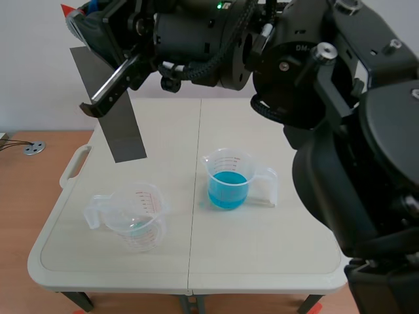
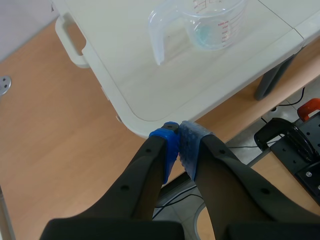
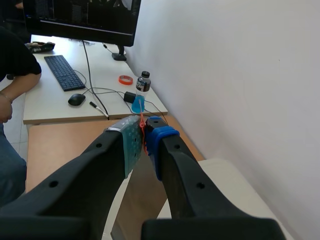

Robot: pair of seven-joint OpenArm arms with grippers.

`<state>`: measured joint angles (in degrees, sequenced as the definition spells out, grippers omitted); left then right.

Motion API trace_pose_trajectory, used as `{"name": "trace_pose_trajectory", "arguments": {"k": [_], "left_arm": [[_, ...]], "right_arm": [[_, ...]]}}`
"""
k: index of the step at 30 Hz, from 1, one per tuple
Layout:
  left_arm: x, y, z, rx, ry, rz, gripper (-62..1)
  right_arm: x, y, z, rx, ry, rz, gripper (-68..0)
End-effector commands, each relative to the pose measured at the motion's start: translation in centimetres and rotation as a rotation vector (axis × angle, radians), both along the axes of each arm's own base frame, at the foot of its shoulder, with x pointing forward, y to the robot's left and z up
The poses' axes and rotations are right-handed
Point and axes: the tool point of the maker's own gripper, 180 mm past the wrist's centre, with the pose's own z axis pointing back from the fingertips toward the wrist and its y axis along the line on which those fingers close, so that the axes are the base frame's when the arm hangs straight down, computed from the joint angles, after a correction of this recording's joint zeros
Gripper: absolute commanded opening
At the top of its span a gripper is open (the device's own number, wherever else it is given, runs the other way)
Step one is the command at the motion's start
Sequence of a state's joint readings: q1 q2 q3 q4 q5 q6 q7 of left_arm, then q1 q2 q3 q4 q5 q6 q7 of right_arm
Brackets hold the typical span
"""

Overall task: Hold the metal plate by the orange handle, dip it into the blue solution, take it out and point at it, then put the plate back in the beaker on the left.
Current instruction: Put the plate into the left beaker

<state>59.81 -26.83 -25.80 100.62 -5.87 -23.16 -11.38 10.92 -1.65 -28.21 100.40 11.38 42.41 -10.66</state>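
Note:
The grey metal plate (image 1: 114, 124) hangs high over the table's back left, above and behind the empty clear beaker (image 1: 131, 212) (image 2: 210, 22). My right gripper (image 1: 78, 18) (image 3: 145, 136) is shut on its thin orange handle (image 1: 67, 10) (image 3: 144, 129). The left gripper (image 1: 88, 106) (image 2: 179, 142) is shut on nothing; its fingers are outside the scene view. It does not touch the plate. The beaker of blue solution (image 1: 228, 180) stands at the table's middle, apart from both grippers.
The white folding table has a carry handle (image 1: 73, 163) (image 2: 70, 45) on its left side. The left beaker holds a faint blue trace. In the right wrist view a wall and a desk (image 3: 60, 100) with a keyboard, a bottle and a seated person lie beyond.

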Motion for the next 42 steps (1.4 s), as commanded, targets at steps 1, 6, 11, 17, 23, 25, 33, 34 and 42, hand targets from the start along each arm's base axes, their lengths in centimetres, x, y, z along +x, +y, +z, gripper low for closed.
{"name": "trace_pose_trajectory", "arguments": {"k": [1,6,11,17,23,25,33,34,42], "left_arm": [[0.4,-0.5,0.7,-0.018,-0.025,-0.008,-58.0],[0.4,-0.5,0.7,-0.018,-0.024,-0.007,-58.0],[0.2,-0.3,0.3,-0.004,-0.003,-0.001,-58.0],[0.0,-0.3,0.2,-0.004,0.002,-0.001,-58.0],[0.1,-0.3,0.3,-0.004,0.002,-0.001,-58.0],[0.1,-0.3,0.3,-0.004,0.002,-0.001,-58.0],[0.1,-0.3,0.3,-0.004,0.002,-0.001,-58.0],[0.1,-0.3,0.3,-0.004,0.002,-0.001,-58.0],[0.0,-0.3,0.2,-0.004,0.003,-0.001,-58.0]], "right_arm": [[-0.2,0.4,1.7,0.029,-0.04,0.02,-66.2],[-0.9,1.1,1.6,0.025,-0.038,0.046,-66.2],[-1.4,1.6,1.5,0.021,-0.038,0.065,-66.2],[-1.3,1.6,1.3,0.018,-0.032,0.065,-66.2],[-0.8,1.8,-0.1,0.003,0.007,0.063,-66.2],[-0.7,1.8,-0.5,0.001,0.02,0.064,-66.2],[-0.3,1.9,-1.9,-0.005,0.061,0.065,-66.2],[-0.2,2.0,-2.1,-0.006,0.067,0.065,-66.2],[0.2,2.1,-3.7,-0.018,0.113,0.064,-66.2]]}}
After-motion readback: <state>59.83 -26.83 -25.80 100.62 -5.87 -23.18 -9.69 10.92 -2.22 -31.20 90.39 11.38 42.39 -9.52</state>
